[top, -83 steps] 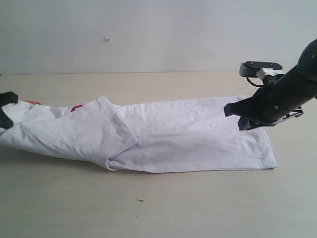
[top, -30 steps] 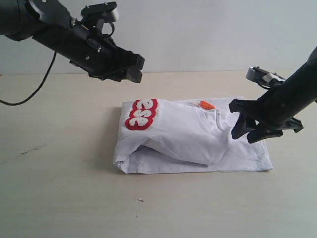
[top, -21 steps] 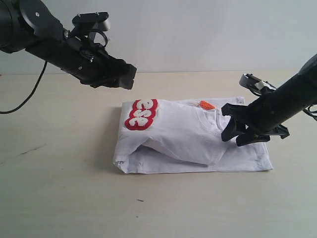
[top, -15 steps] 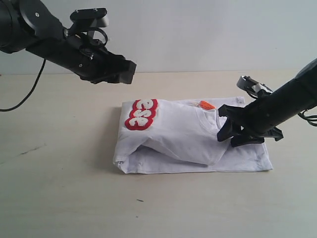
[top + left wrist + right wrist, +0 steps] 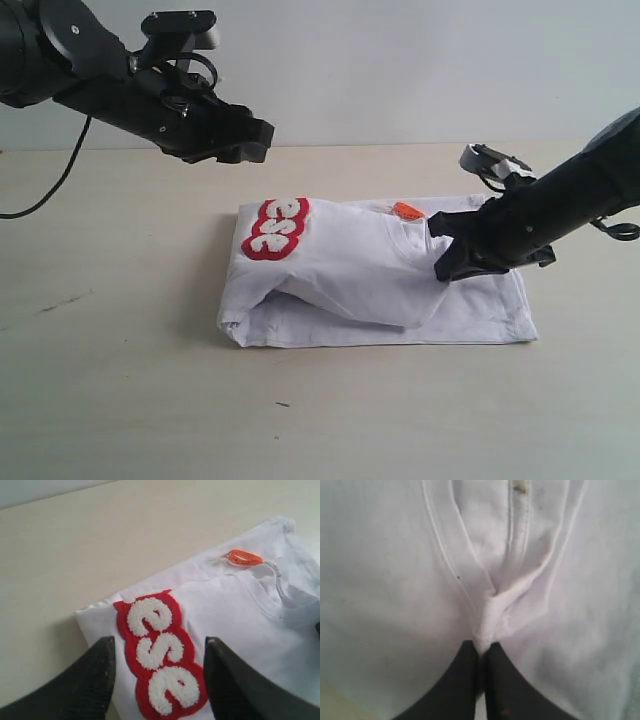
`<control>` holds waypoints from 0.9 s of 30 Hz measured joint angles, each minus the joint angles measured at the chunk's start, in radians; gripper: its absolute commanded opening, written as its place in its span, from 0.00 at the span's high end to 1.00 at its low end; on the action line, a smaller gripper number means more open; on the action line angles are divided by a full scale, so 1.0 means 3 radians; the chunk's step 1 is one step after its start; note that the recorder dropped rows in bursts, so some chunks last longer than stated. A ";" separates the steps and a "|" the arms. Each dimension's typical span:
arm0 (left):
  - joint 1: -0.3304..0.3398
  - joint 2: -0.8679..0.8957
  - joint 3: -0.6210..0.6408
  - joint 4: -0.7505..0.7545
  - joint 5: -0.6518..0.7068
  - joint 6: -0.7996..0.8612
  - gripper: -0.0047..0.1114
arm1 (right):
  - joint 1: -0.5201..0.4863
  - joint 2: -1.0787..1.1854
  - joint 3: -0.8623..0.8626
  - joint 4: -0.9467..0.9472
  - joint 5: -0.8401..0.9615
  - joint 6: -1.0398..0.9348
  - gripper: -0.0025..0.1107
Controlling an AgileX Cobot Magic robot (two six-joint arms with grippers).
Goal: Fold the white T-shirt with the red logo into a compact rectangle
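The right claw (image 5: 443, 265) pinches a soft crease of the white T-shirt (image 5: 350, 265) beside its collar (image 5: 415, 232); the left claw (image 5: 255, 140) hangs open, raised above.

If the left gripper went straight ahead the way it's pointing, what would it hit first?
Probably the red logo on the white T-shirt, straight ahead of the open left gripper, though depth is unclear.

White T-shirt (image 5: 350, 270), red-and-white logo (image 5: 273, 228), apparently orange tag (image 5: 406, 210).
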 measured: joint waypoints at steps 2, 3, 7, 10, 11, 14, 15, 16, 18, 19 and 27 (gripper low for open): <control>0.0000 0.0000 0.0000 0.0000 -0.0006 0.0003 0.51 | 0.0000 -0.0118 0.0000 -0.0007 -0.0044 -0.0017 0.98; 0.0000 0.0000 0.0000 0.0000 -0.0006 0.0011 0.51 | 0.0000 -0.0172 0.0000 -0.0018 -0.0069 -0.0023 0.98; 0.0000 0.0000 0.0000 0.0000 -0.0006 0.0049 0.51 | 0.0014 -0.0634 0.0000 -0.0097 -0.0253 -0.0036 0.98; 0.0000 0.0000 0.0000 0.0000 -0.0013 0.0063 0.51 | 0.0025 -0.0974 -0.0086 -0.0622 -0.0298 0.0264 0.98; 0.0000 0.0000 0.0000 0.0000 -0.0013 0.0063 0.51 | 0.0025 -0.1050 -0.0123 -0.0880 -0.0301 0.0468 0.98; 0.0000 0.0000 0.0000 0.0000 -0.0013 0.0078 0.51 | 0.0025 -0.1199 -0.0250 -0.2067 -0.0185 0.1462 0.98; 0.0000 0.0000 0.0000 0.0000 -0.0013 0.0086 0.51 | 0.0025 -0.1200 -0.0260 -0.2314 -0.0138 0.1631 0.98; 0.0000 0.0000 0.0000 0.0000 -0.0013 0.0086 0.51 | 0.0025 -0.1200 -0.0267 -0.2616 -0.0091 0.1820 0.98; 0.0000 0.0000 0.0000 0.0000 -0.0013 0.0091 0.51 | 0.0025 -0.1200 -0.0267 -0.3160 -0.0014 0.2160 0.98; 0.0000 0.0000 0.0000 0.0000 -0.0013 0.0091 0.51 | 0.0025 -0.1200 -0.0267 -0.3496 -0.0007 0.2371 0.98; 0.0000 0.0000 0.0000 0.0000 -0.0013 0.0134 0.51 | 0.0025 -0.1091 -0.0267 -0.5716 -0.0142 0.3954 0.90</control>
